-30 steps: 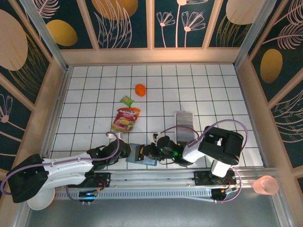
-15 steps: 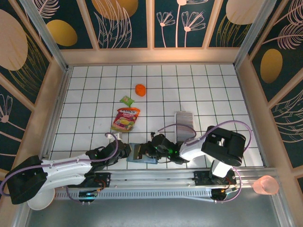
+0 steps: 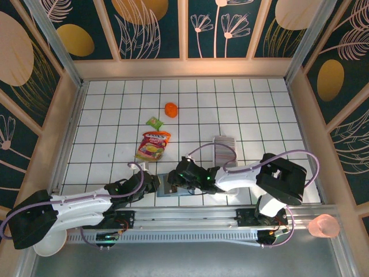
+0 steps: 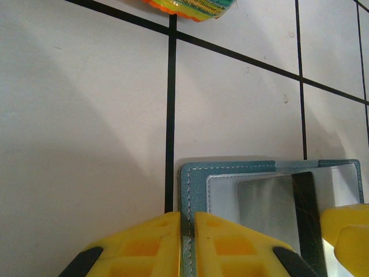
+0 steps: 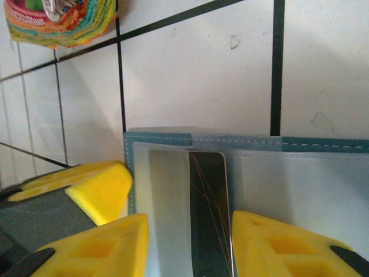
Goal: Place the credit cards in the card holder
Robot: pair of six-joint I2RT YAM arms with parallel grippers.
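The teal card holder point(image 3: 168, 188) lies open on the tiles near the front edge. My left gripper point(image 4: 188, 234) is shut on its left stitched edge point(image 4: 190, 173). My right gripper point(image 5: 187, 248) hovers over the holder point(image 5: 161, 141) with its jaws open. One dark credit card point(image 5: 209, 202) lies between the fingers, partly tucked under the holder's clear sleeve; the same card point(image 4: 304, 196) is in the left wrist view. More credit cards point(image 3: 223, 142) stand in a grey row in the white tray point(image 3: 221, 157) to the right.
A red-yellow snack pouch point(image 3: 153, 145) lies just beyond the holder, with a small green packet point(image 3: 154, 122) and an orange object point(image 3: 171, 109) further back. Wooden walls fence the tiled floor. A pink cup point(image 3: 323, 226) and white bowl point(image 3: 49, 245) sit outside the front rail.
My right gripper has shifted slightly over the card holder and its jaws have gone from shut to open. The left gripper has kept its hold on the holder's edge.
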